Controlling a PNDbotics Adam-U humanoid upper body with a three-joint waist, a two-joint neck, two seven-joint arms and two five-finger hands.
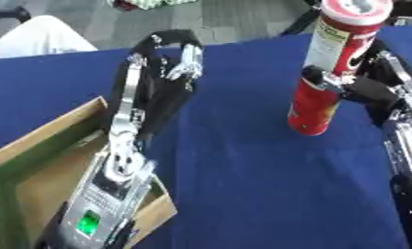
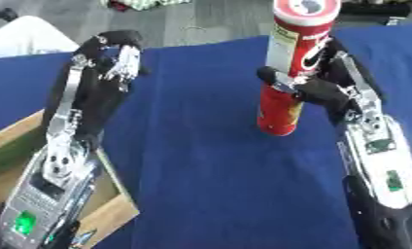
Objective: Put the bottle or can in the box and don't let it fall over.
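A tall red chip can (image 2: 287,63) with a pale label band stands almost upright, tilted slightly, over the blue table. My right hand (image 2: 316,87) is shut on it, thumb across its front and fingers behind. Whether its base rests on the cloth I cannot tell. The wooden box (image 1: 48,165) lies at the lower left, its inside partly hidden by my left forearm. My left hand (image 1: 182,61) hovers beyond the box's far corner with relaxed fingers, holding nothing.
The blue tablecloth (image 1: 243,170) stretches between the box and the can. Grey floor lies past the table's far edge. A person's white sleeve (image 1: 39,41) shows at the upper left, off the table.
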